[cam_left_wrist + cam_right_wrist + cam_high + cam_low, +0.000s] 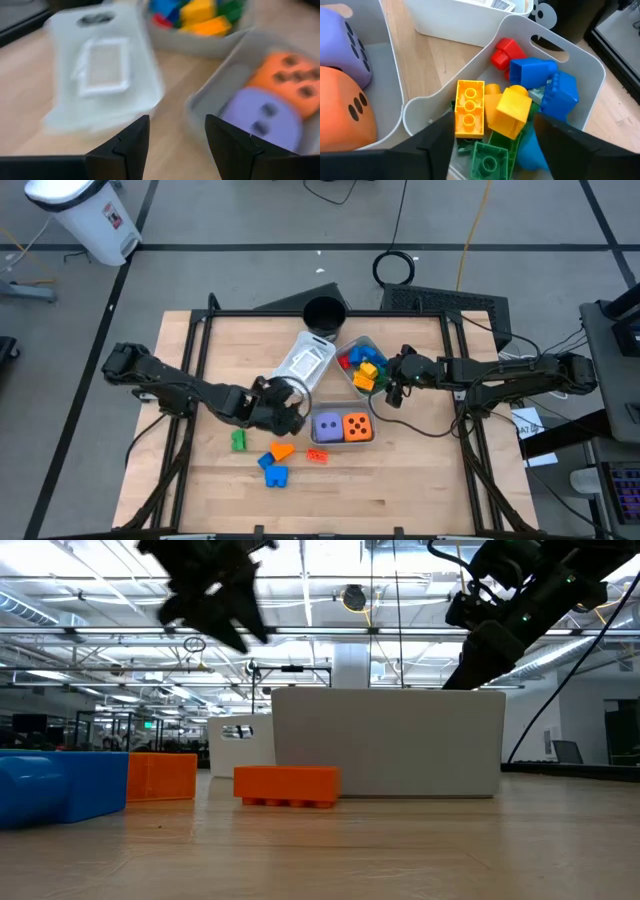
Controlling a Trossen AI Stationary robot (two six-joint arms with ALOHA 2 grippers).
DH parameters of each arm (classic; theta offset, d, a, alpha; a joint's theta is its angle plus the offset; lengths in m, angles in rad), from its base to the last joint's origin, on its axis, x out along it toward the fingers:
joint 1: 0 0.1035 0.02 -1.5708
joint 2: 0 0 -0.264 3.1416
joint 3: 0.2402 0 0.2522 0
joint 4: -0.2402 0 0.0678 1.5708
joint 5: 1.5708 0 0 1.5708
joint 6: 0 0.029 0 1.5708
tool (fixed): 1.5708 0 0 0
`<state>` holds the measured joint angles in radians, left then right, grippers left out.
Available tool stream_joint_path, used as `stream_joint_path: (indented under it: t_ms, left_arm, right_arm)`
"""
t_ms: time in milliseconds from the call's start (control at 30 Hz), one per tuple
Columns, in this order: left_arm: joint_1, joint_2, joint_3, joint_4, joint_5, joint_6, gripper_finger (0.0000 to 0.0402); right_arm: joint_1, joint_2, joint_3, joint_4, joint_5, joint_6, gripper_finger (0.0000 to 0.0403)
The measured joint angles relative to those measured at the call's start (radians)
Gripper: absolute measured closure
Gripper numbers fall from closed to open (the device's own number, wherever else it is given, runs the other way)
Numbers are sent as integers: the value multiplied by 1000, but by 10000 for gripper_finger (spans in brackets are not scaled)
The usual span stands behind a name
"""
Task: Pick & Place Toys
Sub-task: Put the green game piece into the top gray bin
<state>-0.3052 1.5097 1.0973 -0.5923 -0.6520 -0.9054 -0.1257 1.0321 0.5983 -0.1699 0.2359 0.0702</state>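
Observation:
My right gripper [495, 125] hangs open over the tray of blocks [360, 366], above a heap of yellow [470, 107], blue [545, 82], red [506, 52] and green [490, 160] blocks; I see nothing held between its fingers. My left gripper [177, 125] is open and empty above the table, between the tray with a flat white tile [105, 67] and the tray with the purple die [262, 117] and the orange die [290, 80]. Loose green [238, 440], orange [282, 450], blue [272, 472] and red-orange [318, 454] blocks lie on the wood near the front.
A black round cup [323, 313] stands at the far edge behind the tile tray [305, 365]. The dice tray [342, 442] sits mid-table. In the low view the loose blue [60, 785] and orange [287, 785] blocks lie before a white tray wall [390, 745].

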Motion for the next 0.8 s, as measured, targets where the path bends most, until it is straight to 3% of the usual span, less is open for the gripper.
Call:
stream_joint_path:
  t_ms: [200, 333, 433, 533, 800]
  left_arm:
    - [-124, -26, 0, -342, -3, -419, 201]
    - [-226, -24, 0, -501, 129, -719, 201]
    - [-286, -3, 0, -531, 230, -888, 201]
    - [-323, 29, 0, -531, 317, -1004, 201]
    - [-329, 132, -77, -563, 541, -1140, 191]
  right_arm:
    - [1, 0, 0, -6, -2, -2, 110]
    - [1, 0, 0, -6, -2, -2, 98]
    - [1, 0, 0, -6, -2, -2, 97]
    - [1, 0, 0, 6, -2, -2, 100]
    - [2, 0, 0, 23, -5, 26, 99]
